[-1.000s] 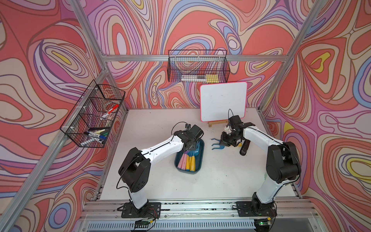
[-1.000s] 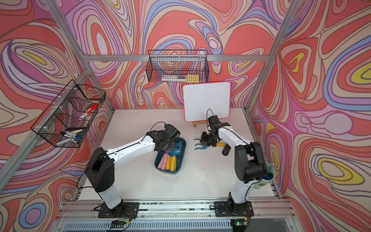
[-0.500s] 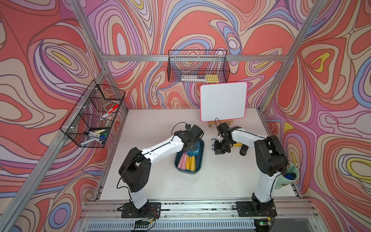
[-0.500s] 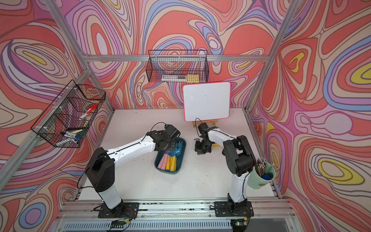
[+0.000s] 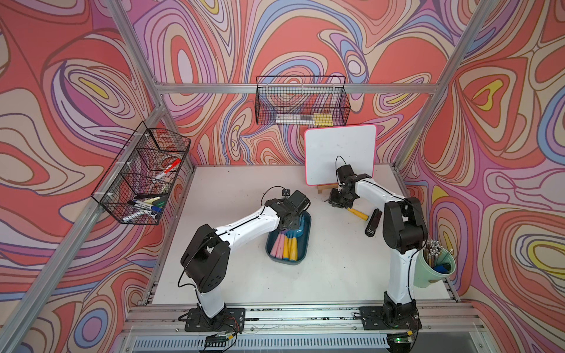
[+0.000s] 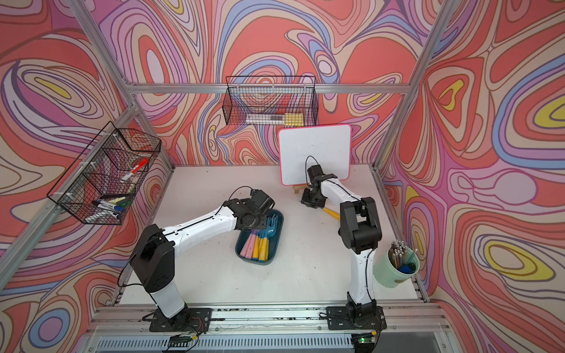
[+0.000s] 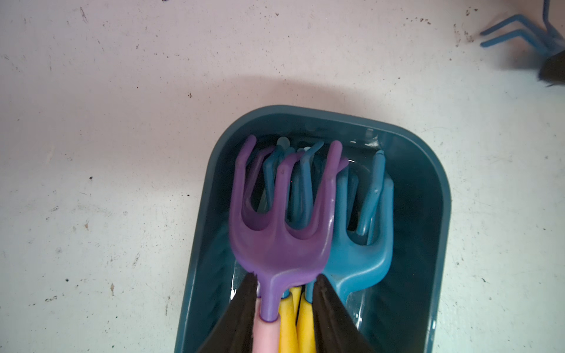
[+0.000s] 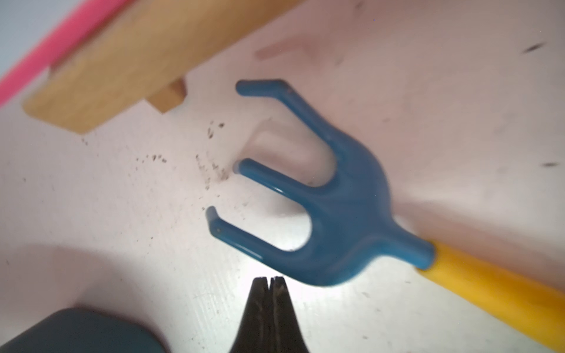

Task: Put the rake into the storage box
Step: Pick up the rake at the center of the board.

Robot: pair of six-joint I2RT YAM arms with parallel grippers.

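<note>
The storage box [image 5: 287, 262] [image 6: 255, 262] is a dark teal tray at mid-table holding several toy rakes. My left gripper [image 5: 289, 221] [image 7: 284, 279] hangs over the box's far end, open. Its fingers straddle the neck of a purple rake [image 7: 281, 244] with a pink handle, which lies on top of blue ones. A blue rake [image 8: 345, 220] with a yellow handle [image 5: 357, 214] [image 6: 331, 213] lies on the table right of the box. My right gripper [image 5: 337, 201] [image 8: 269, 278] is shut and empty, its tips just beside that rake's head.
A whiteboard [image 5: 339, 152] on a wooden stand [image 8: 101, 76] rises right behind the right gripper. A black stapler [image 5: 373, 222] lies by the right arm. A mint cup [image 5: 434, 266] of pencils stands at front right. Wire baskets [image 5: 143, 174] [image 5: 301, 102] hang on the walls.
The right arm has swung, and its shut gripper has shifted back toward the whiteboard stand, over the blue rake's head. The left arm has not moved.
</note>
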